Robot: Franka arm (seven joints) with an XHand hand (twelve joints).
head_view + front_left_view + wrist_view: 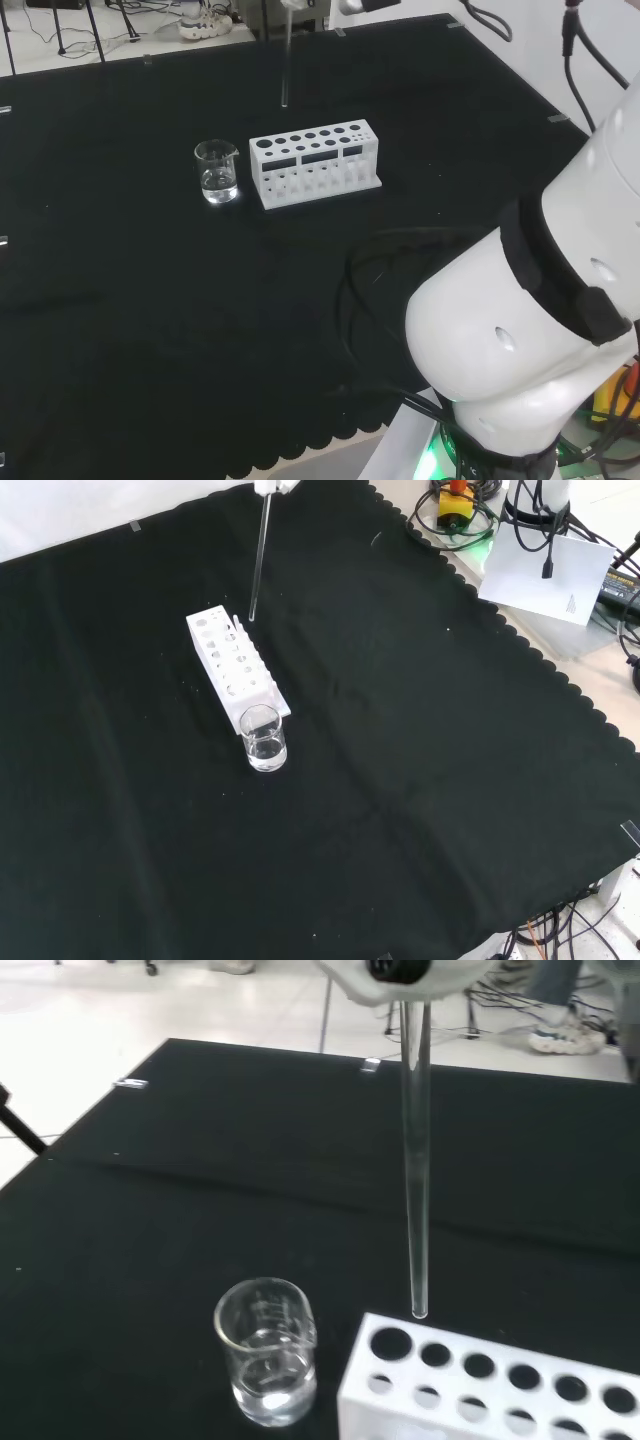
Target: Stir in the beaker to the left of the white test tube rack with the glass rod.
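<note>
The hand [395,980] carries the glass rod [416,1160] hanging upright beneath it, though how its fingers close cannot be made out. In the front view the beaker [263,738] sits at about 6 o'clock from the rod's tip, just beside the near end of the white test tube rack [233,664], with a little clear liquid inside.

On the cloth [420,780] stand two obstacles: the rack [315,163] and, in the head view, the beaker [217,171] close at its 9 o'clock, a narrow gap between them. The rod [258,560] hangs upright in the air, its tip above the rack's far side in the head view. From the beaker, bare cloth lies at 6, 9 and 12 o'clock.
</note>
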